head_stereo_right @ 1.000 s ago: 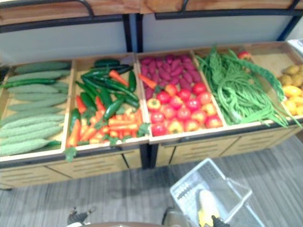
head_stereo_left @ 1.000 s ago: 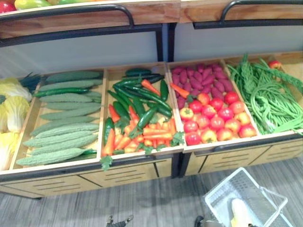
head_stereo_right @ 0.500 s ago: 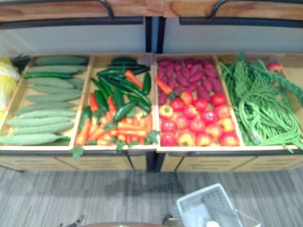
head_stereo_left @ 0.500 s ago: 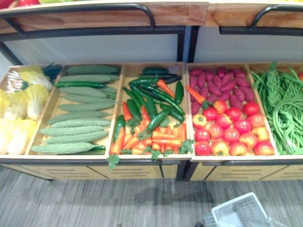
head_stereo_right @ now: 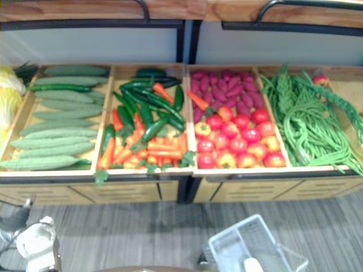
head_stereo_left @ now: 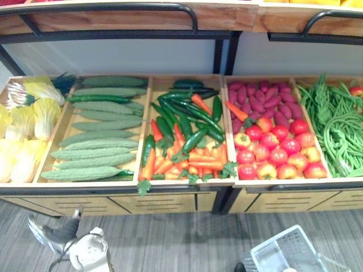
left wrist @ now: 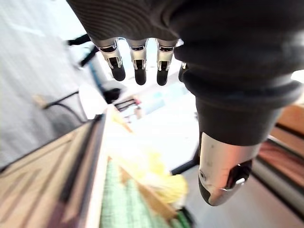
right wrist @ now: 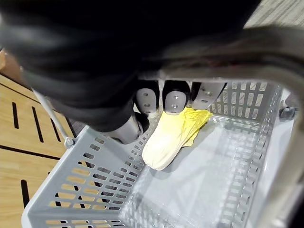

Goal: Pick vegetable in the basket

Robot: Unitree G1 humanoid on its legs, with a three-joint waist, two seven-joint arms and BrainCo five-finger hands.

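Right hand (right wrist: pixel 175 102): fingers curled round the handle (right wrist: pixel 228 47) of the grey basket (right wrist: pixel 85 161), closed on it. One pale yellow cabbage (right wrist: pixel 168 137) lies inside the basket on its floor, just under the fingers and not touching them. In the eye views the basket sits at the lower right of the frame, over the grey floor (head_stereo_left: pixel 170 238).

Left hand (left wrist: pixel 138 64): fingers straight, thumb apart, empty, so open. Past it are the stand's wooden edge and blurred yellow leaves.

The wooden stand (head_stereo_left: pixel 170 203) runs across the middle of the frame. Its compartments, from left to right:
- stacked cabbages (head_stereo_left: pixel 22 136)
- bitter gourds (head_stereo_left: pixel 96 153)
- green peppers (head_stereo_left: pixel 181 113) above carrots (head_stereo_left: pixel 193 164)
- purple sweet potatoes (head_stereo_left: pixel 261 102) above tomatoes (head_stereo_left: pixel 278 153)
- green beans (head_stereo_left: pixel 340 130) at the right edge
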